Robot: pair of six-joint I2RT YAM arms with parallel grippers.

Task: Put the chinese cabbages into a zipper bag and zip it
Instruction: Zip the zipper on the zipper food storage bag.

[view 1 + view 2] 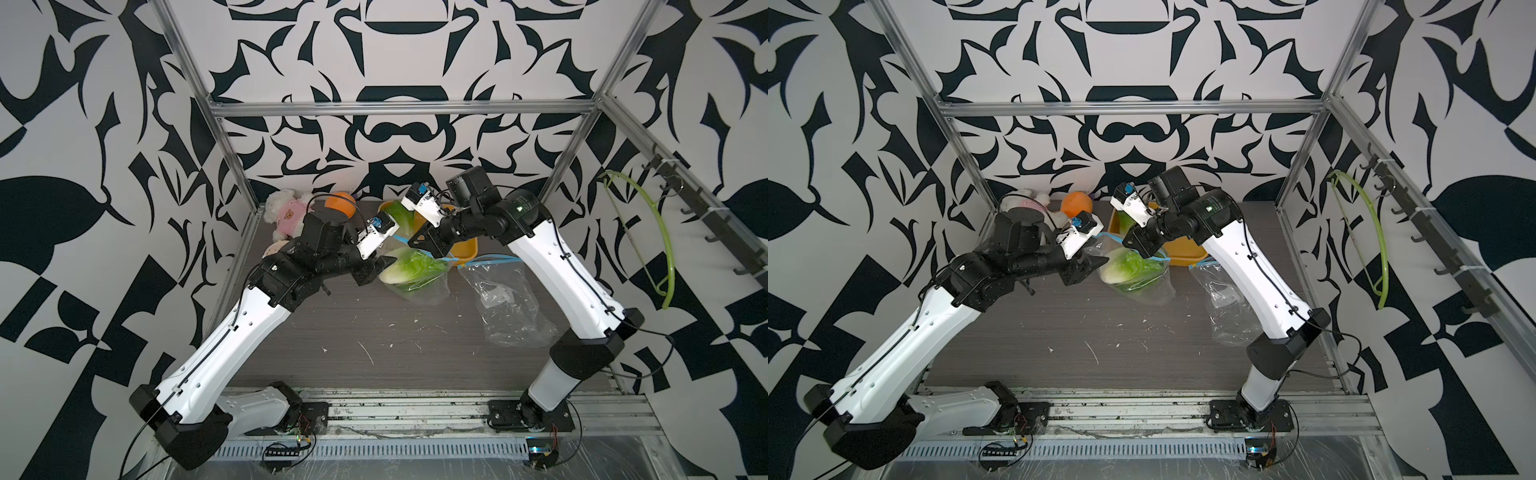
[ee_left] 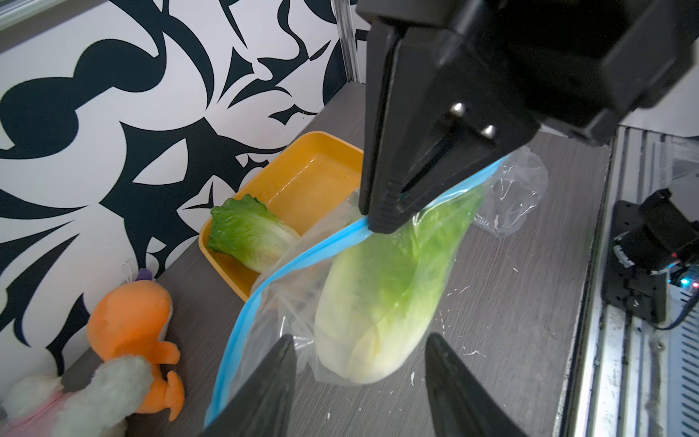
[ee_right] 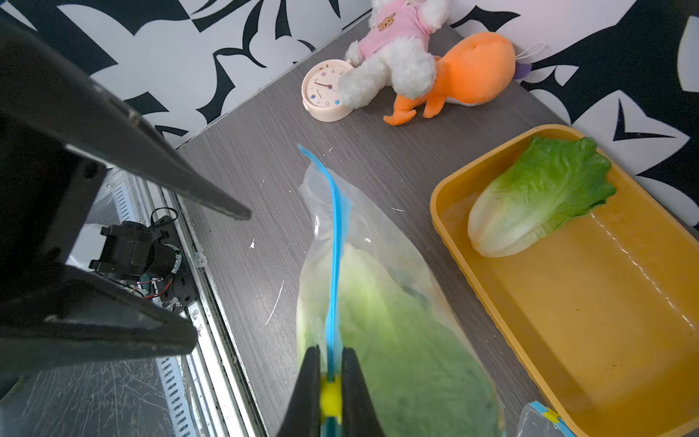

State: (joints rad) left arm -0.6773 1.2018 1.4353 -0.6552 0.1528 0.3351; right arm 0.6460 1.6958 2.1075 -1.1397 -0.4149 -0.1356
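The right gripper [image 3: 331,355] has its fingers closed tightly on the blue zip strip [image 3: 334,246] of the zipper bag [image 3: 378,242]. Inside the bag lies a chinese cabbage [image 2: 378,302], with its green leaves toward the right fingers and its pale base toward the left gripper [image 2: 359,337]. It is not clear if another cabbage lies behind it in the bag. The left fingers stand wide apart and hold nothing. The pale base is just ahead of the gap between them, and it cannot be told if they touch the plastic. A second cabbage [image 3: 537,196] lies in the yellow tray [image 3: 605,340] at the far edge of the surface [image 1: 374,332], just behind the bag.
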